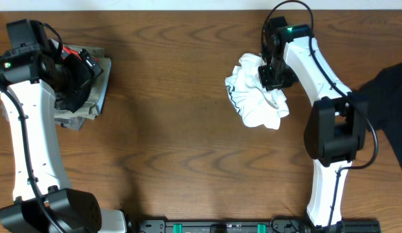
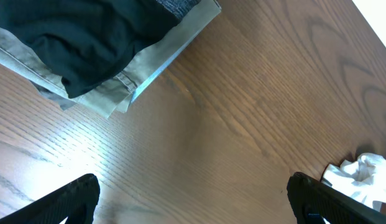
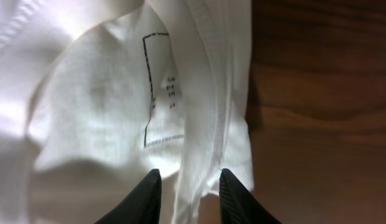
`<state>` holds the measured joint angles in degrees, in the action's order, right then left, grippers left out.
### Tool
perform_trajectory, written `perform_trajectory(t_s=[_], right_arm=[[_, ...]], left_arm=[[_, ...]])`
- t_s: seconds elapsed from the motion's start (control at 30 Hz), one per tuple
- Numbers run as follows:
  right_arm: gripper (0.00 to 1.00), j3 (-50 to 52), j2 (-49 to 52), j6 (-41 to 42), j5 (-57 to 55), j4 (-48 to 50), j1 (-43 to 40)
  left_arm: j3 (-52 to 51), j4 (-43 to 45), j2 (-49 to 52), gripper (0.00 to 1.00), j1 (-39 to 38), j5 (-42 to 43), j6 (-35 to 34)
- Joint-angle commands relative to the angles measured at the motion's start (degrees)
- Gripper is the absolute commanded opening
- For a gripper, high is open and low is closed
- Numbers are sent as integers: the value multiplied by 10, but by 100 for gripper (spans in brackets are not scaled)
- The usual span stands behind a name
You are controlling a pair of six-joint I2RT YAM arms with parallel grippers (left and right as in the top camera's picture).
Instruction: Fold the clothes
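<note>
The white T-shirt (image 1: pixel 256 97) lies crumpled in a heap on the wooden table, right of centre. My right gripper (image 1: pixel 275 76) points down onto its upper right edge. In the right wrist view its fingers (image 3: pixel 189 180) stand a little apart, open, with a hemmed fold of the white shirt (image 3: pixel 105 106) loose between them; a size label shows above. A black garment (image 1: pixel 388 97) lies at the right edge. My left gripper (image 2: pixel 193 199) is wide open and empty, hovering by the pile at far left, with a corner of the white shirt (image 2: pixel 360 174) far off.
At the far left sits a pile of khaki-grey folded pieces (image 1: pixel 97 97) with black shorts (image 1: pixel 74 77) on top, seen close in the left wrist view as black cloth (image 2: pixel 87 37) over khaki (image 2: pixel 161 56). Bare wooden tabletop (image 1: pixel 168 129) spans the space between the pile and the shirt.
</note>
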<state>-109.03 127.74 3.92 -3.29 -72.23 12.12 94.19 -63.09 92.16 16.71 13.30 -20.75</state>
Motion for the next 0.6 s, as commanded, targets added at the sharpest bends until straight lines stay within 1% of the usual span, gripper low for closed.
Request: perform_trajectory(t_s=[0.0,0.1,0.2,0.23,0.33,0.57], right_arm=[[27,-7,30,-8,5,5,-1],[20,-7,46,-8,3,20,-1],[4,-7,51,-8,3,36,-2],[1,-7,51,-5,-1,42,-2],[1,-9,50,15,-39,51,-2],[1,-17,50,17,-110,49,-2]], left_arm=[[-3,-3,3,98,2,-5,10],[-3,-3,3,98,2,-5,10],[-3,-3,3,98,2,-5,10],[-3,-3,3,98,2,-5,10],[-3,-3,3,98,2,-5,10],[-3,2,3,98,2,-5,10]])
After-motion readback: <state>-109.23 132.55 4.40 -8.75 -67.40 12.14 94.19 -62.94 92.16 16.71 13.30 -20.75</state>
